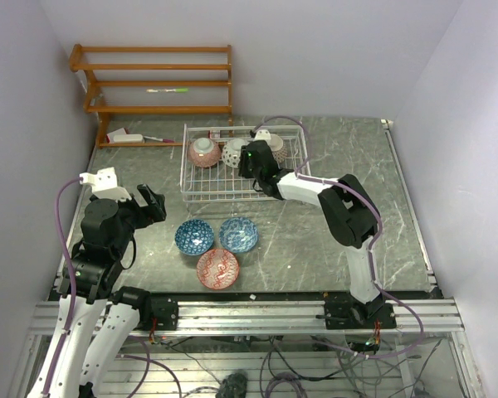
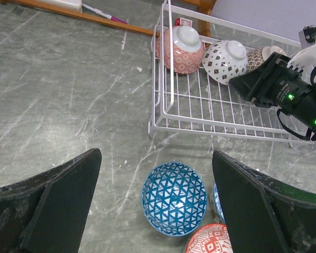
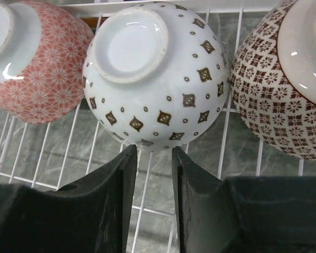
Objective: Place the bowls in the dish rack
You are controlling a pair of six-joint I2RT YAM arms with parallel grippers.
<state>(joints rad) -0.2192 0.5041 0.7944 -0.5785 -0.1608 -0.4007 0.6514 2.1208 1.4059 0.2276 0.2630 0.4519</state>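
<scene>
Three bowls lean foot-up in the white wire dish rack (image 1: 232,189): a pink-red one (image 3: 37,68), a white one with dark diamonds (image 3: 158,79) and a brown-patterned one (image 3: 284,84). My right gripper (image 3: 154,148) is inside the rack, its tips just below the white bowl's lower edge. Its jaws stand a narrow gap apart, and only rack wire shows between them. On the table sit two blue bowls (image 1: 194,236) (image 1: 238,234) and a red bowl (image 1: 218,268). My left gripper (image 2: 156,153) hangs wide open above bare table to the left of the blue bowls, holding nothing.
An orange-brown wooden shelf unit (image 1: 153,83) stands at the back left, with a pen and a small white item on its lowest board. The near wall of the rack (image 2: 200,129) lies between the table bowls and the right arm (image 1: 340,207). White walls enclose the table.
</scene>
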